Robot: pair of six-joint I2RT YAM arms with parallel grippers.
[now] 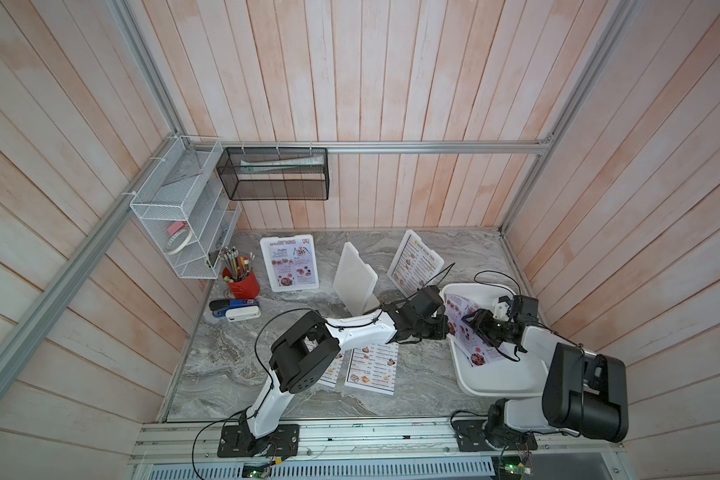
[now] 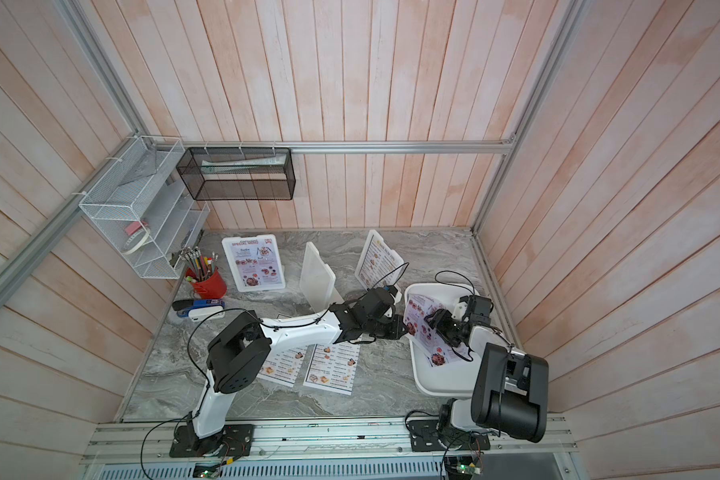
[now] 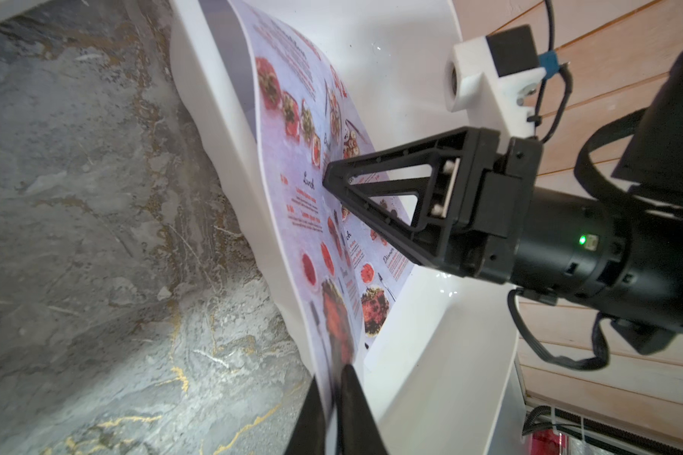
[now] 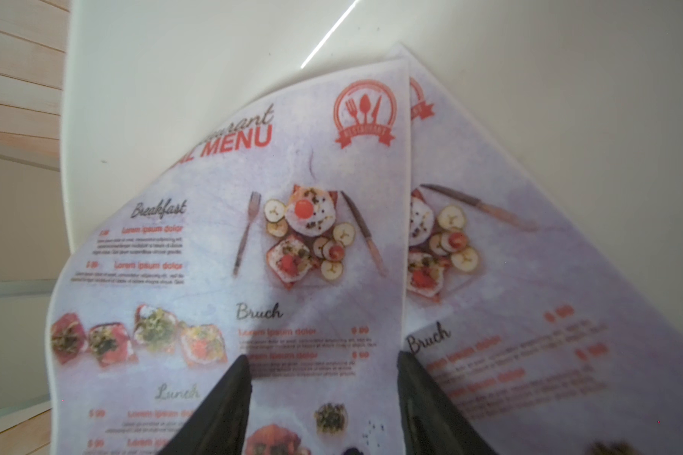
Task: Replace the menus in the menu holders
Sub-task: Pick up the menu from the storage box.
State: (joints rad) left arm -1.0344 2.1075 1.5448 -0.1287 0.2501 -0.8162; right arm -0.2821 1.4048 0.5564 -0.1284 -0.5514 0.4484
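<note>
Jaws of outstretched left arm point(image 1: 362, 328) pinch lilac menu point(image 3: 288, 220) edge over tray point(image 1: 499, 388).

**A:** What is the top lilac sheet point(image 4: 292, 275) showing in the right wrist view?

**B:** It is showing a red "MENU" under script ending in "urant". The headings "Breakfast", "Bruch" and "Lunch" are standing over "Lorem ipsum dolor" lines priced "$ 99". The ribbon on its round red emblem is blurring.

**A:** And the lilac sheet beneath point(image 4: 529, 283)?

**B:** "Bruch" is showing there too.

**A:** Anything reading in a top view?

**B:** The framed lilac menu point(image 1: 290, 266) is reading "SPECIAL MENU". The framed white menu point(image 1: 415, 264) is faintly reading "DIM SUM INN".
</note>
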